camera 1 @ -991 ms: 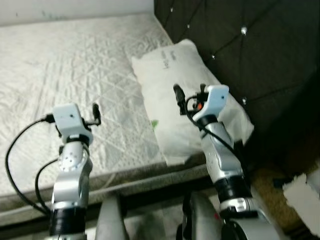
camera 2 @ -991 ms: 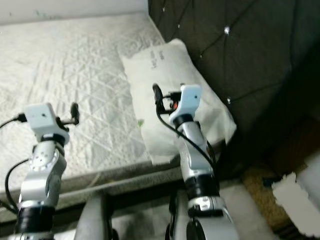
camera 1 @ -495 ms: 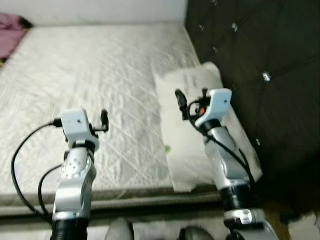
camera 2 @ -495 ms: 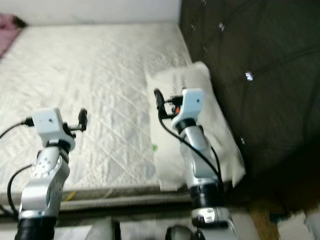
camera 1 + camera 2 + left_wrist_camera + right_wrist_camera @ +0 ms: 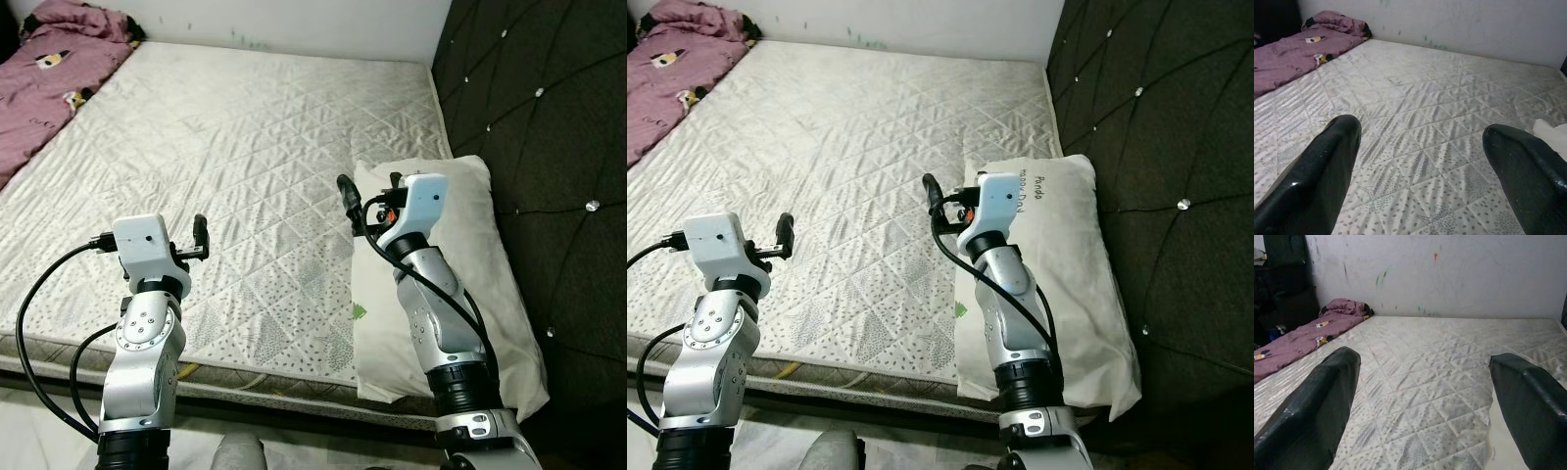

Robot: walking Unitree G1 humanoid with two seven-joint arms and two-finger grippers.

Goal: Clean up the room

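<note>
Quilted white mattress [image 5: 245,147] is lying under both my raised arms.
I'm holding my left gripper [image 5: 1420,161] and right gripper [image 5: 1425,396] spread, empty (pillow [image 5: 470,264] beside headboard [image 5: 558,117], purple blanket [image 5: 49,78] far-left).

1. Two silver jointed arms are seen, the left arm [image 5: 144,352] and the right arm [image 5: 441,323].
2. Each is capped by a white boxy wrist housing.
3. Black cables are looped along both arms.
4. Glossy black fingers [image 5: 1317,181] are fitted beyond each housing.
</note>
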